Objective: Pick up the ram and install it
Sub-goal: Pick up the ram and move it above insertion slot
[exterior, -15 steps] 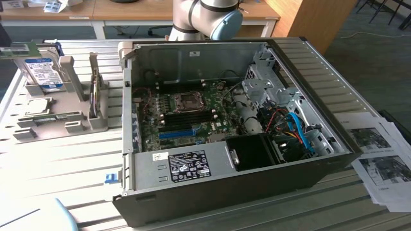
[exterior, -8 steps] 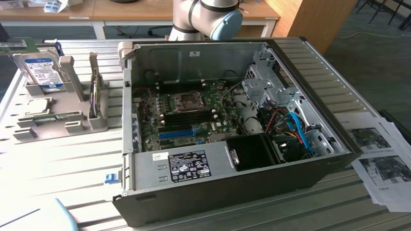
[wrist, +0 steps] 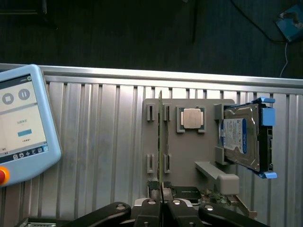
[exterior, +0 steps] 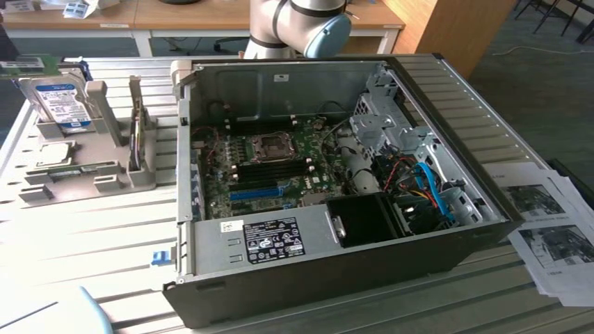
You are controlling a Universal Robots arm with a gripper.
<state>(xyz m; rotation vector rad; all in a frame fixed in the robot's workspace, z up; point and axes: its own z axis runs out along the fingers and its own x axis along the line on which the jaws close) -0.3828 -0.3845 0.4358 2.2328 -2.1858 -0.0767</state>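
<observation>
So the ram (wrist: 161,137) is lifted out of its slots on the grey fixture (wrist: 189,151), gripped now. Our gripper (wrist: 162,213) hangs clear of the fixture, jaws pinched nearly together, holding the ram. We reckon they want to stay closed on that 1 thin edge, staying off the CPU (wrist: 191,118) seated on the fixture.

Recorded open computer case (exterior: 297,292) at centre of exterior view. Located hard drive (exterior: 58,101) standing in grey fixture (exterior: 83,177) at 10 o'clock, printed sheets (exterior: 552,236) at 4 o'clock.
</observation>
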